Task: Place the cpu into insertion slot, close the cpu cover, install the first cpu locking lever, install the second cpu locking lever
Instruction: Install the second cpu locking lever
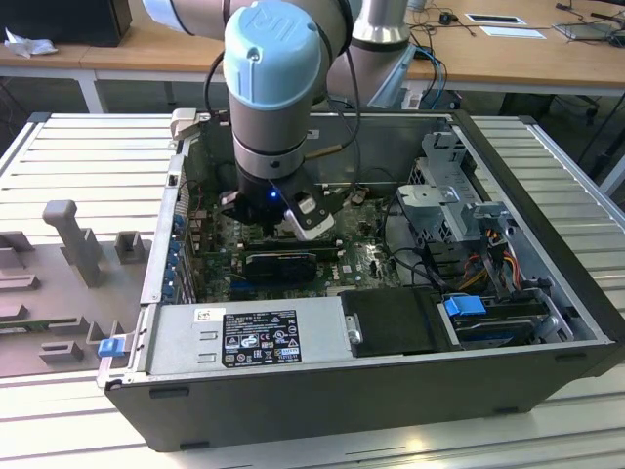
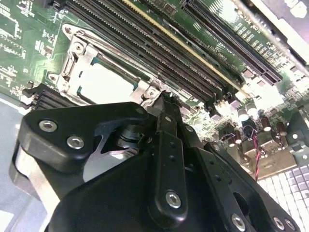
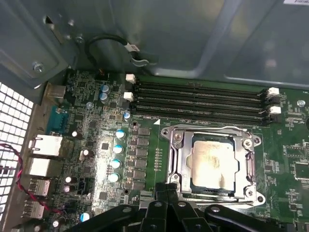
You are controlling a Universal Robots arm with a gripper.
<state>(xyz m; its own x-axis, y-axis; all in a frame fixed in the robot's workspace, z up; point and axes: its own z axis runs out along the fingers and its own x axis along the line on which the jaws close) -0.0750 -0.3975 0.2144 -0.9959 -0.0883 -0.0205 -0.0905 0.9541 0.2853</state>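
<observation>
Cpu (image 3: 212, 162) sits flat in its socket with the cpu cover (image 3: 179, 159) lying down around it, the pale metal top showing through the frame's square opening. In the first wrist view the hand (image 3: 166, 191) is just beside the near edge of that frame, its black fingertips (image 3: 159, 189) pressed together with nothing between them, so it is closed and empty. The second wrist view agrees: the closed tip (image 2: 164, 104) comes to a point right at the socket's edge, with the chip just beyond it.

Judging from this, insertion and cover closing look done, and the work in hand is a locking lever along the frame's side. Doing it well means pushing with the closed tip squarely on the lever wire, keeping clear of the memory slots (image 3: 198, 99) beyond the socket and of the chip's top, and carrying the lever fully under its hook.

Neither lever can be made out clearly; thin metal along the frame's edges may be one, but I cannot tell whether any is latched. The frame's nearest edge is hidden behind the hand, and in the exterior view the arm (image 1: 273, 88) covers the socket inside the computer case (image 1: 322, 391) on the bench (image 1: 78, 156)
</observation>
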